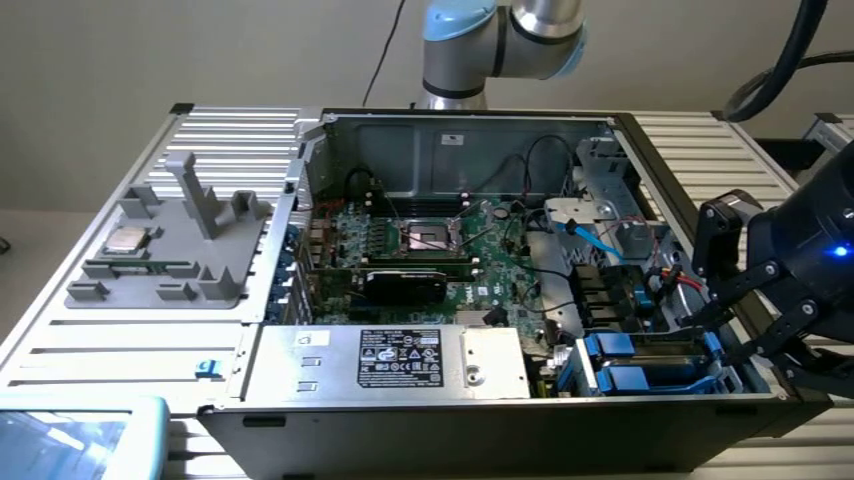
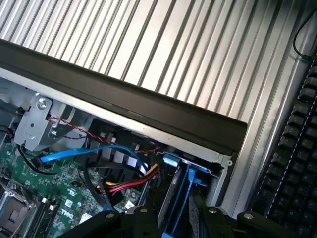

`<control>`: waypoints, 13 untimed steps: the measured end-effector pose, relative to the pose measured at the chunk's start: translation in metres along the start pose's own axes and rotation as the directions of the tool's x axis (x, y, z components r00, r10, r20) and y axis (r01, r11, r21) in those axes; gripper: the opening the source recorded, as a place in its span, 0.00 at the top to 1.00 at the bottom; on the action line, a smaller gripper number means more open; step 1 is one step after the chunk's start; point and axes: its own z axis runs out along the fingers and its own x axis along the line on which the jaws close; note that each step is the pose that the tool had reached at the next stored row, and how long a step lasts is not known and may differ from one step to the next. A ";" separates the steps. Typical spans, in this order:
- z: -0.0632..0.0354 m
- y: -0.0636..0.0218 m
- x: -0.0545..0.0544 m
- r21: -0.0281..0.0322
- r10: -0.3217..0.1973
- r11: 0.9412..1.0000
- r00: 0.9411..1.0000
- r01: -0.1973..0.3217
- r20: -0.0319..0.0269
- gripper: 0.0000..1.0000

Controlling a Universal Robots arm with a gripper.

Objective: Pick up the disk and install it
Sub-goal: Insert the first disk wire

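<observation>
The fingers (image 2: 213, 215) are closed on the disk (image 2: 183, 201), gripping its blue-edged sides as it stands edge-on in the drive bay (image 1: 574, 368), at the near corner of the computer case (image 1: 441, 420) on the exterior view's right. My worry is that a slight tilt could jam the bracket against the bay rails, or snag the red and yellow cables (image 2: 133, 184) just beside it

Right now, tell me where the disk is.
The disk sits in the drive bay at the case's near corner, on the exterior view's right, between the silver box and the gripper.
</observation>
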 end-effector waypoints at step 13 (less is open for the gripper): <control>0.0056 -0.0018 -0.004 -0.021 -0.028 0.999 1.000 0.028 -0.005 0.62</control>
